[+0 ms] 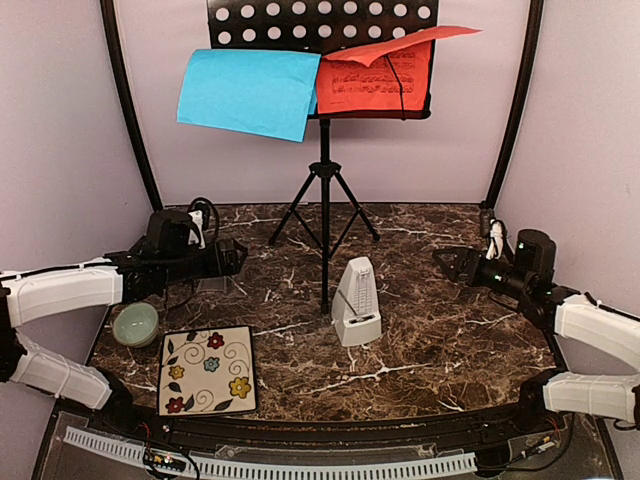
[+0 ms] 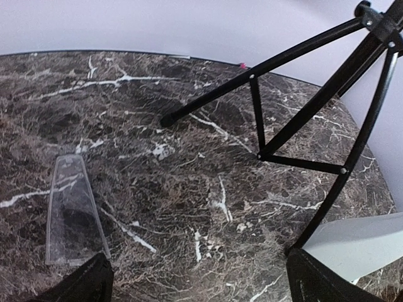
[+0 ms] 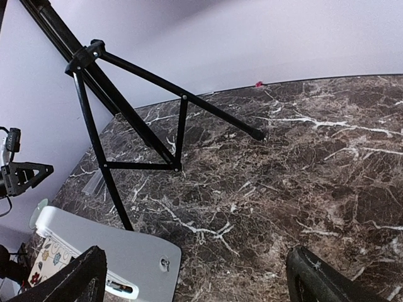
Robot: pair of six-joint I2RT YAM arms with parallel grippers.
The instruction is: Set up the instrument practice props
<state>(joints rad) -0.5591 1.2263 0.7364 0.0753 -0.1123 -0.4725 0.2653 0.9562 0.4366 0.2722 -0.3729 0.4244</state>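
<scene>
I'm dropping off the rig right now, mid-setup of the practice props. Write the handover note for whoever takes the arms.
Left gripper: open, empty, left of the music stand.
Right gripper: open, empty, right of the stand.
Stand upright at the back; blue sheet and red sheet sit on its desk. Blue overhangs the desk's left edge; red's top flops forward.
Metronome upright on the table, just right of the stand's pole.
A clear plastic piece lies flat near the left gripper.
Done: all props look placed. Left: perhaps square the sheets, then retract.
</scene>
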